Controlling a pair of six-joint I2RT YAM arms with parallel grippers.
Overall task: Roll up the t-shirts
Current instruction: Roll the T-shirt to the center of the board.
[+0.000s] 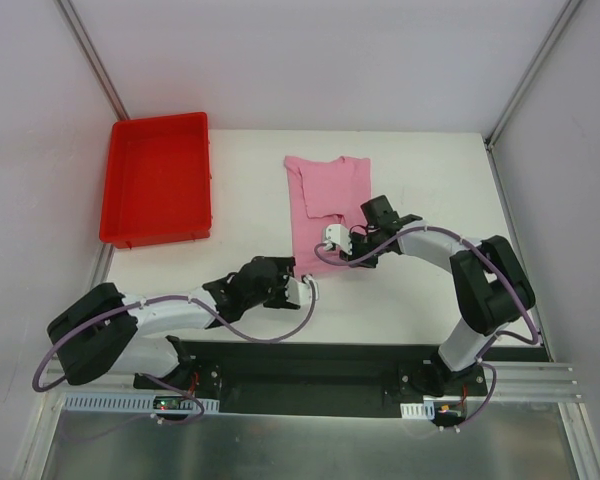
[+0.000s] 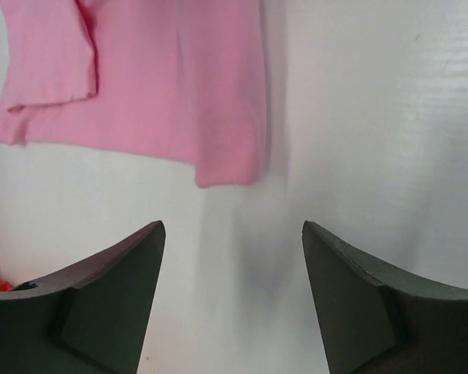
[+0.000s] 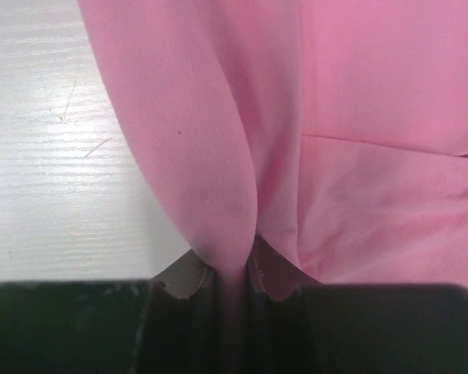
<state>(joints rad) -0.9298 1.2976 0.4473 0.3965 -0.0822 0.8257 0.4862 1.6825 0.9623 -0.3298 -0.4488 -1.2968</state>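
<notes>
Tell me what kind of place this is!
Probably a robot lab test bench, not a home: a left arm and a right arm are bolted at the edge of a white table boxed in by plain panels, with a pink t-shirt and a red tray on it.

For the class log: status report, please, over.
Right gripper shut on t-shirt fold. Left gripper open, short of hem. Red tray apart, far left.

Setting: robotics lab test cell. Evidence: white table (image 1: 430, 170) enclosed by plain white panels (image 1: 310, 60) on aluminium posts (image 1: 92, 62); black mounting plate (image 1: 310, 375); exposed purple cables (image 1: 270, 339).
</notes>
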